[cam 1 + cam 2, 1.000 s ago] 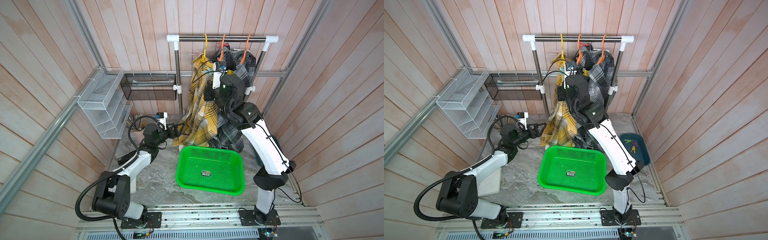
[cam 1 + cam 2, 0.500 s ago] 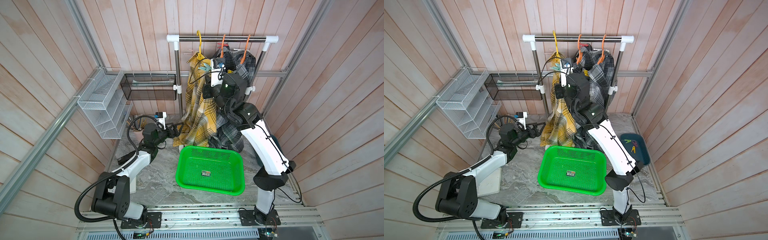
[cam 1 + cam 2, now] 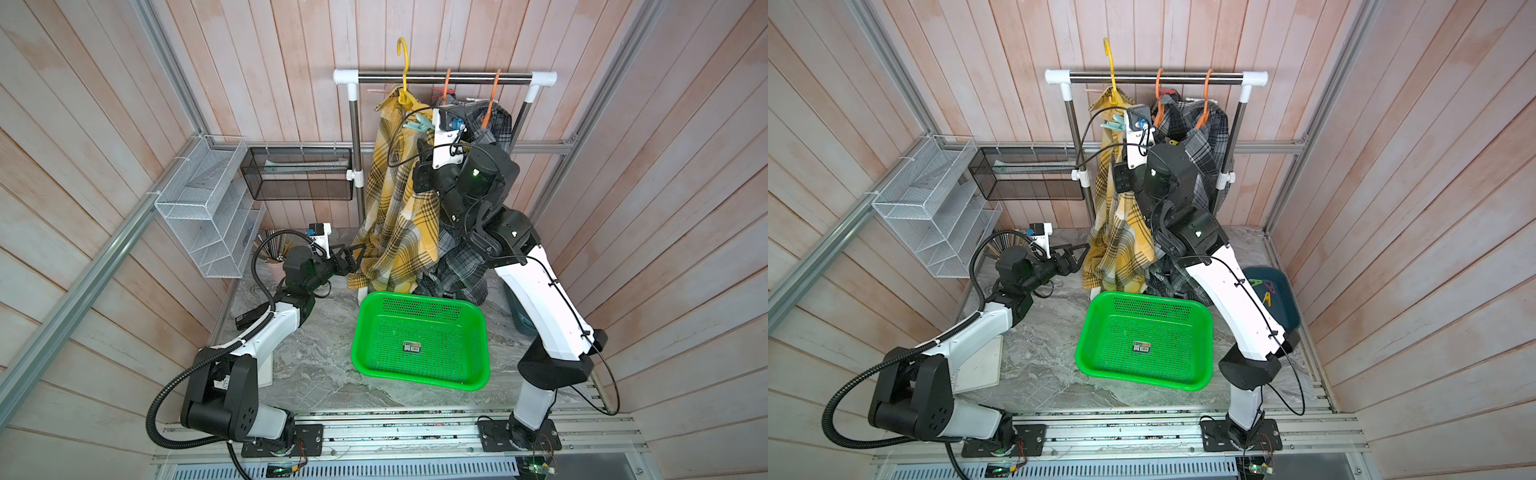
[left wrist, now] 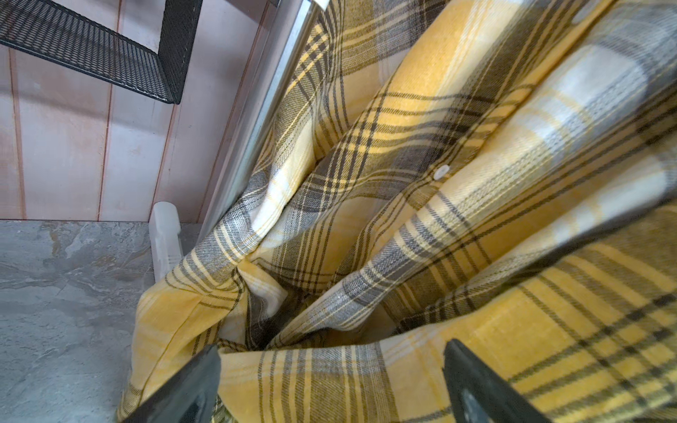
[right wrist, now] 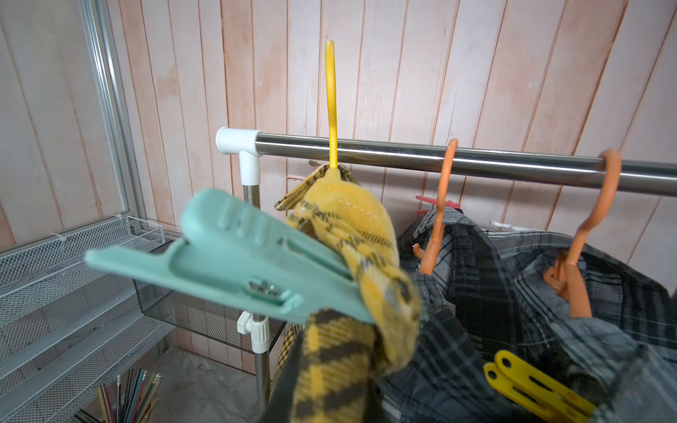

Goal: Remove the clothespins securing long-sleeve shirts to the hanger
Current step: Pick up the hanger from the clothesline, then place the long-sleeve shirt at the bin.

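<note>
R hand (image 5: 333,370) is up near the rail (image 3: 444,76), fingers mostly hidden by cloth. It's pressed nearly together & in R wrist view looks to be pinching a fold of yellow shirt (image 3: 399,216) just under the teal pin (image 5: 227,263). Teal pin is clamped on that shirt's shoulder, handle ends free & sticking out from the cloth. In both top views it sits right beside the R wrist cam

Yellow hanger (image 3: 401,62): hook stands tall above the rail, can't tell if it rests on it. 2 orange hangers (image 3: 446,85) are hooked on the rail w/ grey shirts (image 3: 461,266) on them, bunched close behind the R arm. Yellow pin (image 5: 531,388) is clipped on a grey shirt. Red pin (image 5: 437,203) is on the far side by an orange hanger, what it grips isn't clear

L hand (image 4: 331,351) is low at the yellow shirt's hem, well above the tabletop (image 3: 316,361). Fingers spread wide, yellow cloth lying btw them, not pinched

Green basket (image 3: 419,380) sits on the tabletop in front of the shirts, a small sticker on its floor. Blue bin (image 3: 1289,307) is beside the R arm, partly hidden by it, w/ a few loose pins (image 3: 1266,297) inside, yellow & pink
</note>
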Controlling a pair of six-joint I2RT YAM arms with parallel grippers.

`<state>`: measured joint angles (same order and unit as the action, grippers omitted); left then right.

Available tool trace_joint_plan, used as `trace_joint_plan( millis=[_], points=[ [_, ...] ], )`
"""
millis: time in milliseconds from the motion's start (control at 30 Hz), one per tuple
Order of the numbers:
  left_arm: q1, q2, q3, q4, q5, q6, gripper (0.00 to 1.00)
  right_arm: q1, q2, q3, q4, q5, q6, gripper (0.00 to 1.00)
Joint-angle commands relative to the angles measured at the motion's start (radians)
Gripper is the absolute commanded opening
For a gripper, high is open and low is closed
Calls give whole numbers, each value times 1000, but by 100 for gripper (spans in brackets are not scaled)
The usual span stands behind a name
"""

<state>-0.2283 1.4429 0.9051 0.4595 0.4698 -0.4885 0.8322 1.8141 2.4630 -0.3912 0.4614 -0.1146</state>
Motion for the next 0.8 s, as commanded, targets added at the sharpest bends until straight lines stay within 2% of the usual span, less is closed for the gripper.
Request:
trace_joint_plan(
  millis=[0,300,767],
  points=[
    [7,-22,31,-7,-7,30,96,30,-84,-60,153,-8,-40,0],
    [6,-21,34,-21,-19,42,96,72,-247,-331,282,12,-84,0],
    [22,28,65,-51,-27,63,96,84,-457,-680,252,24,-10,0]
  ],
)
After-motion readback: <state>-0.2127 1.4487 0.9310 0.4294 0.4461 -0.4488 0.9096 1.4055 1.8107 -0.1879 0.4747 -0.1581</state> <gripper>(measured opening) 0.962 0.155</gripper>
